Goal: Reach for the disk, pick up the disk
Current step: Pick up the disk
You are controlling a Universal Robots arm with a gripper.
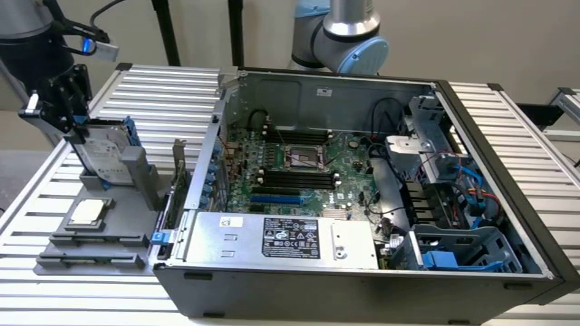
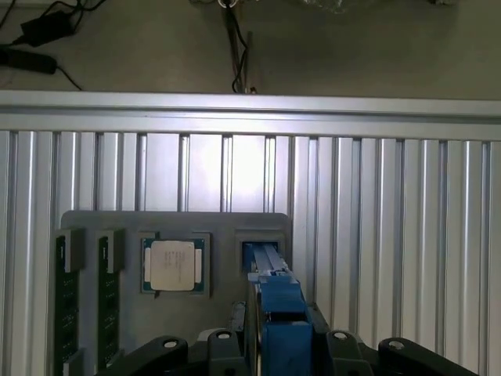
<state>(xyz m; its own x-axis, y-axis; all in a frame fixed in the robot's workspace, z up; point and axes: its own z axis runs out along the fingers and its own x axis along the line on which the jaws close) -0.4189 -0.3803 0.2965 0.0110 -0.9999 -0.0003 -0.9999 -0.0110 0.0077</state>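
The disk [image 1: 107, 155] is a silver-grey drive with a white label in a blue frame. It stands on edge in a grey holder [image 1: 136, 178] at the exterior view's left, beside the computer case. My gripper [image 1: 78, 130] hangs right over its upper edge. In the wrist view the disk's blue frame edge [image 2: 278, 307] runs between the two black fingers [image 2: 338, 348]. The gripper [image 2: 279, 348] straddles it, one finger close on each side. I see no lift; the disk still sits in its slot.
A small square chip [image 1: 88, 212] [image 2: 174, 265] and memory sticks [image 1: 95, 239] [image 2: 66, 294] lie in the grey fixture [image 1: 54, 261] beside the disk. The open computer case [image 1: 363, 170], with its silver power supply [image 1: 281, 238], stands close at the exterior view's right on the slatted table [image 1: 163, 88].
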